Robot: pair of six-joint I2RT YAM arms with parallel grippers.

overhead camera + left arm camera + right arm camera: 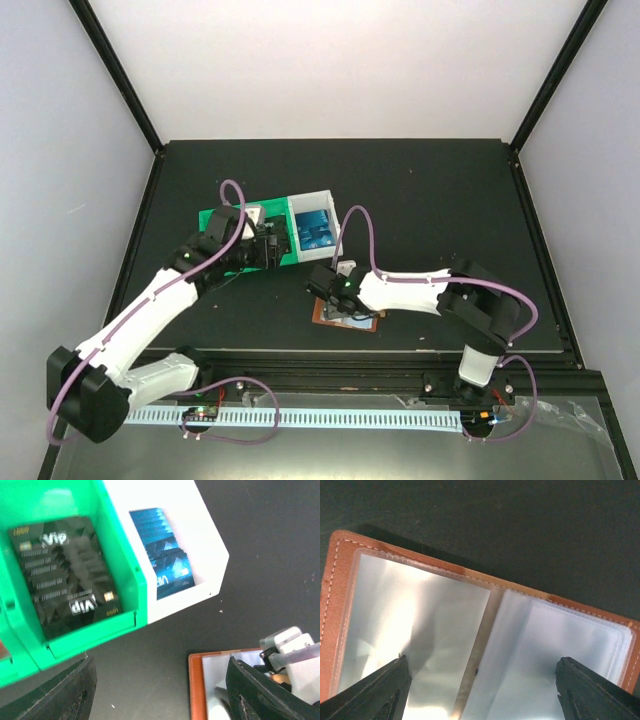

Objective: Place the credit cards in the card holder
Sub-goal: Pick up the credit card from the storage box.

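Right wrist: card holder (420, 620) open, pockets bared for loading; right end effector (482, 659) spread above. Left end effector (161, 662) spread near credit cards (70, 575).

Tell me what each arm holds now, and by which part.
Nothing is held. The left gripper hangs with jaws open near the green plastic bin; the right gripper has jaws open over the opened reddish-brown leather card holder.
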